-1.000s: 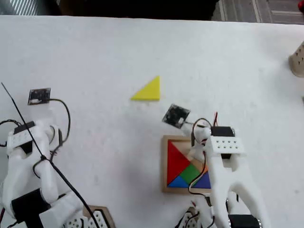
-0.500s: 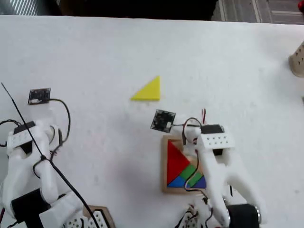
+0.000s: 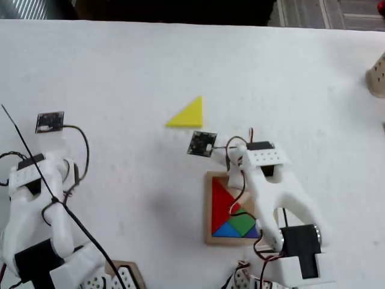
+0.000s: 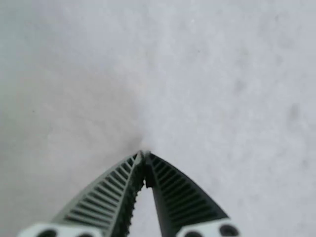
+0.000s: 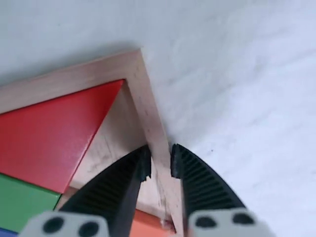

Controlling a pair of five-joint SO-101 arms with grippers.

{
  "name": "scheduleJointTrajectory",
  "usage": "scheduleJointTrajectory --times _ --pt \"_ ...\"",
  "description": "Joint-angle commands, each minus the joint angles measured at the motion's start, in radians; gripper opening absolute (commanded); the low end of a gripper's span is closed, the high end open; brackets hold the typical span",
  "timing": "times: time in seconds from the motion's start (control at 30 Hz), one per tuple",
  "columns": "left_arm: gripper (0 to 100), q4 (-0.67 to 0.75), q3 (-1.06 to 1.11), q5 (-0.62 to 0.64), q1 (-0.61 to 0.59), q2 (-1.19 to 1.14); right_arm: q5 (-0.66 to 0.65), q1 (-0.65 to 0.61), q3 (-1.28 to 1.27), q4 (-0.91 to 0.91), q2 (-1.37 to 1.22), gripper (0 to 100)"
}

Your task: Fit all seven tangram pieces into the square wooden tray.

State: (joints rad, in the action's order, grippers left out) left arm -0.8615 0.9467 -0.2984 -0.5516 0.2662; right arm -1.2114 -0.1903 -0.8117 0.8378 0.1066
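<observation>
Right gripper [image 5: 158, 164], jaws a sliver apart, hangs over a rim corner of the wooden tray [image 5: 146, 101]. Well beyond the tray lies the yellow triangle [image 3: 189, 115], probably light, stiff and thin; pinch across its edges.

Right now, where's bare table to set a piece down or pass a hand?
Free: the far strip beyond the yellow triangle piece; the wide patch between the left arm and the square wooden tray; the right side out to the beige perforated block. Crowded: the near edge, where the right arm hangs over the tray.
</observation>
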Motion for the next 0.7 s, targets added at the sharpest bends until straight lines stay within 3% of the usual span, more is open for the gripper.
scheduleJointTrajectory --times 0.0,0.17,0.3,0.57,0.67 --pt "3 0.006 -0.014 -0.009 0.013 0.038 0.055 -0.033 0.031 -0.022 -0.021 1.8" --pt "3 0.006 -0.014 -0.009 0.012 0.038 0.368 -0.059 0.126 0.016 -0.045 1.7" --pt "3 0.006 -0.014 -0.009 0.012 0.036 0.568 -0.111 0.245 0.145 -0.110 1.7" --pt "3 0.006 -0.012 -0.009 0.012 0.036 0.591 -0.223 0.305 0.211 -0.177 1.9" --pt "3 0.006 -0.011 -0.009 0.008 0.038 0.591 -0.249 0.304 0.222 -0.154 8.5"
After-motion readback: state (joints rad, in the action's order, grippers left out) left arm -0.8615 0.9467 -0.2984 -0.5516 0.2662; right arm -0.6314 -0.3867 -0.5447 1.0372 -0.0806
